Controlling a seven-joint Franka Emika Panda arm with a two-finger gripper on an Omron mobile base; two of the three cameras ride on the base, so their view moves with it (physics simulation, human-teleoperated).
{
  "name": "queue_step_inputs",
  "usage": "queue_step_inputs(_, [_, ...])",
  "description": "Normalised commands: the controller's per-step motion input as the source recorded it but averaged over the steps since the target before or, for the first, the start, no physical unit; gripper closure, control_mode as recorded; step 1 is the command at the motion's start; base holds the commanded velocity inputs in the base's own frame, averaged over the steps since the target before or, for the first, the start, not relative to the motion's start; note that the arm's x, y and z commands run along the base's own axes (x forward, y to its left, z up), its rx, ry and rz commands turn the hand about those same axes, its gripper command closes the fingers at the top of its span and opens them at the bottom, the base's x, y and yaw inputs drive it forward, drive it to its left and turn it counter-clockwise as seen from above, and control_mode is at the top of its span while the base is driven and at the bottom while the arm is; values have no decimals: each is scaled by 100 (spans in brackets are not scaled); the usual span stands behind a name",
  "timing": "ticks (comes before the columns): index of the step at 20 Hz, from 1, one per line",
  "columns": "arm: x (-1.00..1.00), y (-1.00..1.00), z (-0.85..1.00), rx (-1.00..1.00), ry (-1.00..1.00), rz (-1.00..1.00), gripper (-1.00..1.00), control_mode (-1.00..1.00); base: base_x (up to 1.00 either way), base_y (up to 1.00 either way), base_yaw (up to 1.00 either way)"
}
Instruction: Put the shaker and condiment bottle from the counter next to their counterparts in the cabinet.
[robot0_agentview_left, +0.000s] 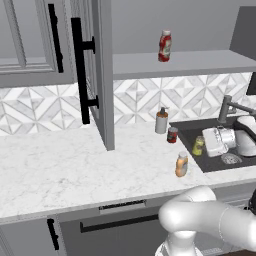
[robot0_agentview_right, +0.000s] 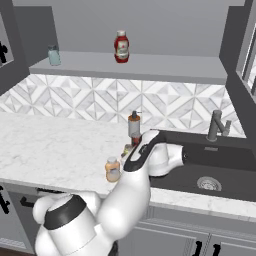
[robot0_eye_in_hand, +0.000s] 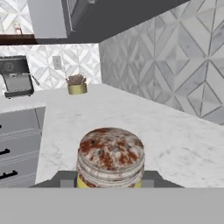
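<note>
The shaker (robot0_agentview_left: 198, 146), a short yellow-green jar, is at the left rim of the sink with my gripper (robot0_agentview_left: 204, 144) shut on it from the right. In the hand view its mottled cap (robot0_eye_in_hand: 110, 153) fills the lower middle between my fingertips (robot0_eye_in_hand: 65, 180). Whether it rests on the counter (robot0_agentview_left: 75, 170) I cannot tell. The orange condiment bottle (robot0_agentview_left: 181, 164) (robot0_agentview_right: 113, 169) stands upright near the counter's front edge, apart from the gripper. On the cabinet shelf (robot0_agentview_left: 210, 62) (robot0_agentview_right: 175, 67) stands a red bottle (robot0_agentview_left: 164, 45) (robot0_agentview_right: 121, 46).
The cabinet door (robot0_agentview_left: 100, 75) hangs open left of the shelf. A beige pump dispenser (robot0_agentview_left: 161, 121) (robot0_agentview_right: 133, 125) and a red can (robot0_agentview_left: 172, 135) stand behind the shaker. The dark sink (robot0_agentview_right: 220, 160) and faucet (robot0_agentview_left: 227, 107) lie right. A small pale jar (robot0_agentview_right: 54, 55) sits on the shelf's left end.
</note>
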Motion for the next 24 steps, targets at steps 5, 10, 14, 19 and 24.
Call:
queue_step_inputs(5, [2,0,61,-1,-15,0,100,-100,0,0,0])
queue_step_inputs(10, [0,0,58,-4,-3,-3,100,-100,0,0,0])
queue_step_inputs(14, [-16,0,51,-6,-1,-5,100,-100,0,0,0])
queue_step_inputs(19, [-34,0,47,-4,-1,-4,100,-100,0,0,0])
queue_step_inputs(24, [-38,7,47,-1,0,-1,100,-100,0,0,0])
